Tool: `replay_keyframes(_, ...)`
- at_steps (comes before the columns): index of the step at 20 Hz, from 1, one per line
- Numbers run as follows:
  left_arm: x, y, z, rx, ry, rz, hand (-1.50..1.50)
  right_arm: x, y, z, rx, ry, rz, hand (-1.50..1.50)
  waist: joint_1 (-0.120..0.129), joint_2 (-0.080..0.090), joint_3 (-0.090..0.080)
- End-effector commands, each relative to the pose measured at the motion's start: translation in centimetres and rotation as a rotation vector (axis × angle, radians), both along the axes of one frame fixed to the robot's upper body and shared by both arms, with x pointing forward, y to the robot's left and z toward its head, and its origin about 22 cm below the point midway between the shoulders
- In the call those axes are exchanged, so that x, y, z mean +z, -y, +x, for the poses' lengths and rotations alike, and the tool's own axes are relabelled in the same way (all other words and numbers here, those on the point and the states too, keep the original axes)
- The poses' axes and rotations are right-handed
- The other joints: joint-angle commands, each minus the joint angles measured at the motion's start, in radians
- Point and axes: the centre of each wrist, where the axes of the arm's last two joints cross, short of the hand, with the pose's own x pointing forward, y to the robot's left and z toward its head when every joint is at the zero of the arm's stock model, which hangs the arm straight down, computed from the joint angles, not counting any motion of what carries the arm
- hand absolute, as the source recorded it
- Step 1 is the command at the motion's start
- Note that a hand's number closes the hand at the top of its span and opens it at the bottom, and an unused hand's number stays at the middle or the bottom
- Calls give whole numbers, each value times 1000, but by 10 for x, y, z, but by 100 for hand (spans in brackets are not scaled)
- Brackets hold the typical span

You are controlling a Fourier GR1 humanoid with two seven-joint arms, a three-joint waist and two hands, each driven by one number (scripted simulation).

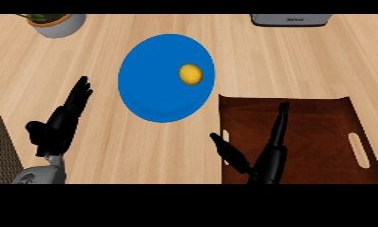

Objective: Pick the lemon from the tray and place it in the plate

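Right hand [267,157] over the near left part of the brown tray [325,121], fingers straight and spread, holding nothing. Lemon [190,73] lies far and left of it, apart, already on the blue plate [151,91], right of centre. Small, yellow, near round, no clear long axis. Left hand [60,123] rests released at left, farther from the lemon than the right hand is

The pot [59,24] with a plant and the grey box [289,19] are cut off at the top. The right hand [269,158] hides part of the tray [325,121].
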Motion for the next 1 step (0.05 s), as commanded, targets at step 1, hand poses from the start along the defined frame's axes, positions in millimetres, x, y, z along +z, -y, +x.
replay_keyframes(1, -5, 9, -23, 5, 1, 9, 0, -12, 14, -20, -61, 39, 9, -150, 1, -1, 0)
